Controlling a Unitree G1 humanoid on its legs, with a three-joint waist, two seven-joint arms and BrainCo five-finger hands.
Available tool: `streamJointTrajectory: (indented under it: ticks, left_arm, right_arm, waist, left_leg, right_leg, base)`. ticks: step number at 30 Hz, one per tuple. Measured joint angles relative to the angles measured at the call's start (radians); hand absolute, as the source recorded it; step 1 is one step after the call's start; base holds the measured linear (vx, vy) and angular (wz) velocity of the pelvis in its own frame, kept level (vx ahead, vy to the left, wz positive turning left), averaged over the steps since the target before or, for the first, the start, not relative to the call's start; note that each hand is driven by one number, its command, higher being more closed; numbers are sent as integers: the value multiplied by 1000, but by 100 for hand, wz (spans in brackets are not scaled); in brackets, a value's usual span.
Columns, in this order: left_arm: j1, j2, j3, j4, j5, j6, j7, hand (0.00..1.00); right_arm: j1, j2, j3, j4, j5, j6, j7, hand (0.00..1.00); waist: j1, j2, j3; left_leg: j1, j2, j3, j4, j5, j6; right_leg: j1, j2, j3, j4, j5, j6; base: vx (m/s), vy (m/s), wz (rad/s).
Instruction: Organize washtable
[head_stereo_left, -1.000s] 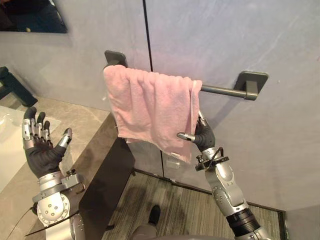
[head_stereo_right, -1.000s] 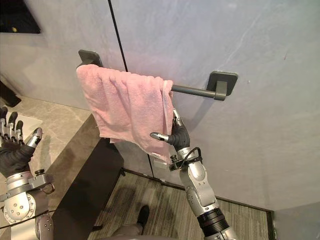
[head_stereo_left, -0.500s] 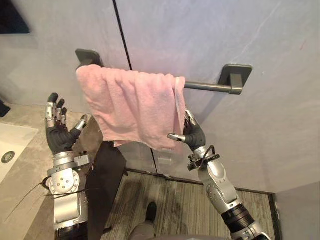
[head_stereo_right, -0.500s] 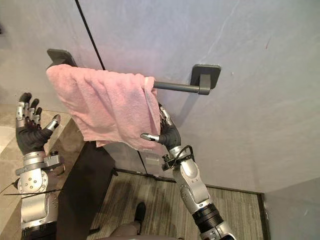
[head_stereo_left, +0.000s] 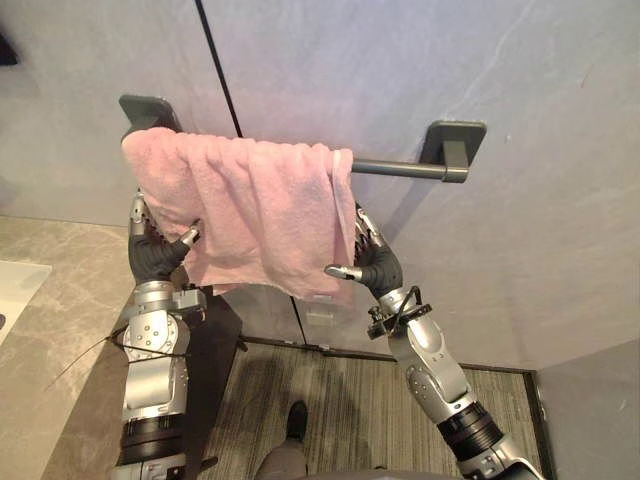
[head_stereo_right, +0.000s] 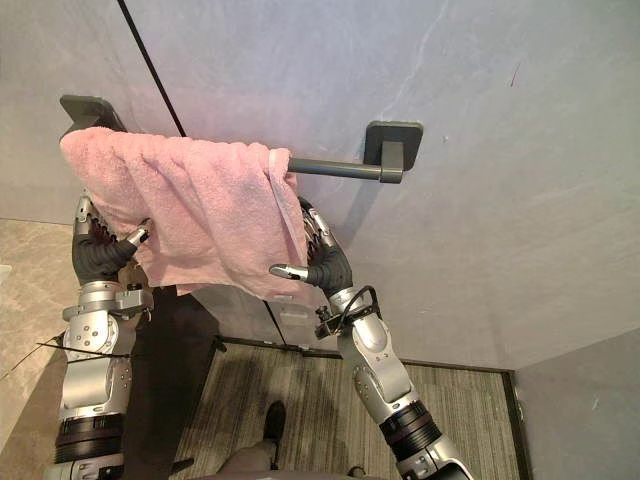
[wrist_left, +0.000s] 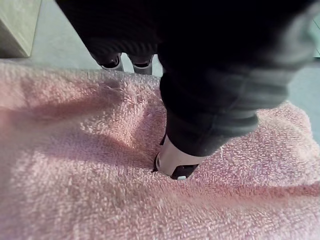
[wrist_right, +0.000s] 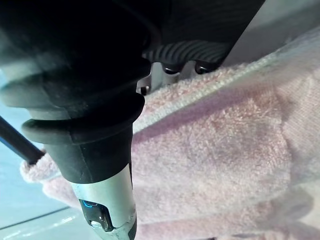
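Hanging bunched leftward on the bar (head_stereo_left: 395, 168), towel (head_stereo_left: 250, 205) sits between left hand (head_stereo_left: 150, 258) and right hand (head_stereo_left: 380, 270); can't tell their grip.

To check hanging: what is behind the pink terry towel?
Behind the pink terry towel: grey wall, dark metal bar, parts of left hand and right hand; their covered parts are hidden.

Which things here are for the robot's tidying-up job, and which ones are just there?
For the job:
pink towel, draped over the bar
towel bar
left robot hand, at the towel's left edge
right robot hand, at its lower right edge

Just there:
stone countertop
grey wall
floor
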Motion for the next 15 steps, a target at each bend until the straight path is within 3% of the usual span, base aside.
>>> streamJointTrajectory:
  ticks: [2,3,5,6,15]
  left_arm:
    - [-1,0,-6,0,-1,0,0,0]
    - [-1,0,-6,1,-2,0,3,100]
    - [-1,1,-6,8,-6,-1,4,100]
    - [-2,3,-6,21,-6,-2,5,100]
    - [-33,3,-8,37,-6,-1,22,100]
  right_arm:
    - [0,7,2,0,7,0,0,0]
    - [0,8,4,0,8,0,0,0]
    - [-1,8,10,0,9,0,0,0]
    - [-1,8,15,0,20,0,0,100]
    - [-9,21,39,0,34,-1,0,100]
  waist:
    - [-4,0,0]
    - [-8,0,0]
    - [-14,0,0]
    - [-15,0,0]
    - [-17,0,0]
  left_leg:
    - [0,0,1,0,0,0]
    - [0,1,1,0,0,0]
    - [0,3,2,0,2,-2]
    - [0,5,4,0,2,-3]
    - [-2,12,21,-5,3,-4]
  right_leg:
    - [0,0,0,0,0,0]
    - [0,1,0,0,0,0]
    - [0,3,0,0,1,-1]
    - [0,6,1,-1,2,-4]
    - [-9,10,15,-7,11,-5]
  base:
    - [0,0,0]
    - [0,0,0]
    - [-19,-7,0]
    - [-46,-12,-3]
    - [-45,-5,-6]
